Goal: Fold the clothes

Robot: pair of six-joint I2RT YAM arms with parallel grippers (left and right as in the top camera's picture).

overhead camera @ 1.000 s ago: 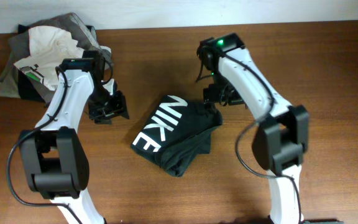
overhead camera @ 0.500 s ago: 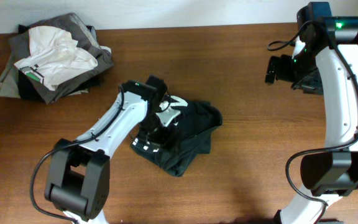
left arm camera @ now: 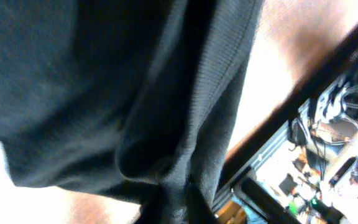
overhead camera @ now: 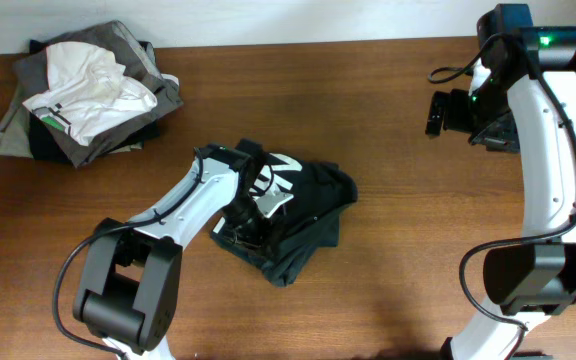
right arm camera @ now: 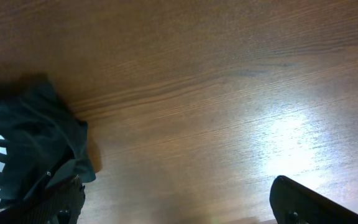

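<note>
Dark folds of the T-shirt (overhead camera: 318,200) swallow the left pincer (overhead camera: 248,222), and its arm (overhead camera: 193,198) covers most white letters (overhead camera: 280,166).

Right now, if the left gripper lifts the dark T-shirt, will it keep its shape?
Probably not: the dark T-shirt lies in soft, rumpled folds, so it should droop and unfold. Likely light; thin knit bunches at the left gripper.

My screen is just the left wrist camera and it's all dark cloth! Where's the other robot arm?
Observer: The right gripper is near the far right corner of the table, well away from the T-shirt.
Operator: Is it holding something?
Observer: No, its jaws are open, with only the wooden top below.
Operator: Are there more clothes?
Observer: Yes, at the far left corner: a white garment lying on grey folded clothes.
</note>
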